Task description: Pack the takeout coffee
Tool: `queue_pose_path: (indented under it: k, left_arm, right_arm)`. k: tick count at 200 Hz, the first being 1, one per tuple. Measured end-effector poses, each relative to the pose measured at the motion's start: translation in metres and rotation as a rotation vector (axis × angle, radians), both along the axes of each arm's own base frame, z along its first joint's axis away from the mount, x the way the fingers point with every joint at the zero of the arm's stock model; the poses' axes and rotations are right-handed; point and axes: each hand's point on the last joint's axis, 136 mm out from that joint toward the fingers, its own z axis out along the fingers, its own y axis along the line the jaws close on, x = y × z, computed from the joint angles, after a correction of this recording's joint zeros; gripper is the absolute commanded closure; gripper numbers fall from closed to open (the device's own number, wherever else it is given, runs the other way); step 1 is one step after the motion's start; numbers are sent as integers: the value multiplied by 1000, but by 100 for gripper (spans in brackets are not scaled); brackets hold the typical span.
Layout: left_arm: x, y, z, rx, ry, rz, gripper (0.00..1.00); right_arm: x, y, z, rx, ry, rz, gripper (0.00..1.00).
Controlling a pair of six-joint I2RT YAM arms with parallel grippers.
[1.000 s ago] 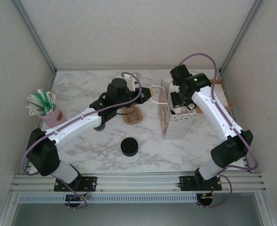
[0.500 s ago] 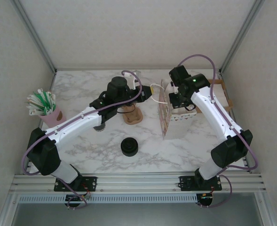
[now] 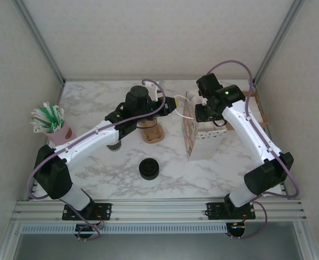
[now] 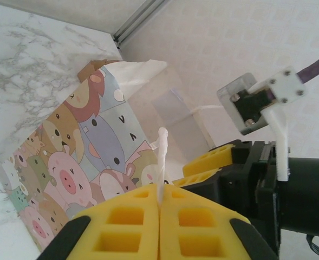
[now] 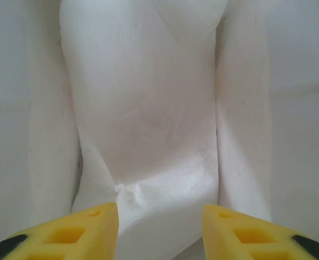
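- Left gripper (image 4: 160,199): we find its yellow jaws pressed fully together, pinching the white handle (image 4: 162,154) of the paper bag (image 4: 89,146). The cord rises upright out of the seam between the pads.
- In the overhead view we locate this gripper just left of the bag's top edge, with the handle loop running between the two.
- Right gripper (image 5: 159,230): we read its two yellow fingers as standing moderately apart with nothing between them. Beyond them lies the creased white inner wall of the bag.
- From above, the right gripper points down over the bag's open mouth. From the left wrist we see its yellow fingers just behind the bag's near rim. We cannot tell whether they touch the paper.
- The paper bag stands upright on the marble table (image 3: 94,105), right of centre, its cartoon-animal print facing the left arm.
- Takeout coffee (image 3: 148,169): it stands upright on the table near the front centre, black lid on. It is outside the bag and well apart from both grippers.
- A tan object (image 3: 154,135) sits beneath the left wrist, between the coffee and the left gripper. We cannot identify it.
- A dark round item (image 3: 114,146) lies partly hidden under the left forearm.
- A pink cup (image 3: 59,135) holding green-and-white straws stands at the table's left edge.
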Motion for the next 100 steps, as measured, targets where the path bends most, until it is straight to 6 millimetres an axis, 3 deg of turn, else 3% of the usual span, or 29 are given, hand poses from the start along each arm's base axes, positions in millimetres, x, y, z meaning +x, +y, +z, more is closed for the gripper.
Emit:
queue_pose_path:
  k: [29,54,100]
  left_arm:
    - [4,-3,2,7,-6,1,89]
    - [5,-3,5,11,-16,-2,78]
    - [6,-3,5,17,-17,4,67]
  right_arm:
    - [3,0,13,33,-52,-25,40]
    - [2,-5,29,62,-108,-42,32]
    - [-6,-14,73,144,-256,-67,30]
